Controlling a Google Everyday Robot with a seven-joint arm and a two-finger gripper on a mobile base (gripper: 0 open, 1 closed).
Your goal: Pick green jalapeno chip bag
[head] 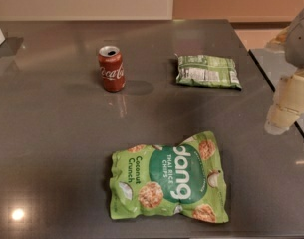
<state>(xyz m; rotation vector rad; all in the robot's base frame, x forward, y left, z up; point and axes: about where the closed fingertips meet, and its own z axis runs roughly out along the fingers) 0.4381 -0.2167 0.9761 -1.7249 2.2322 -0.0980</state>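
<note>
The green jalapeno chip bag (207, 71) is small, crinkly and dark green with a white fine-print panel. It lies flat on the far right part of the dark grey table (52, 133). My gripper (287, 107) hangs at the right edge of the view, pale cream in colour. It is to the right of the bag, nearer the camera, and apart from it. It holds nothing that I can see.
A large light-green "dang" rice chips bag (169, 178) lies flat in the near middle. A red Coca-Cola can (111, 68) stands upright to the left of the small bag. The table's right edge (278, 103) runs diagonally, with a gap beside another surface.
</note>
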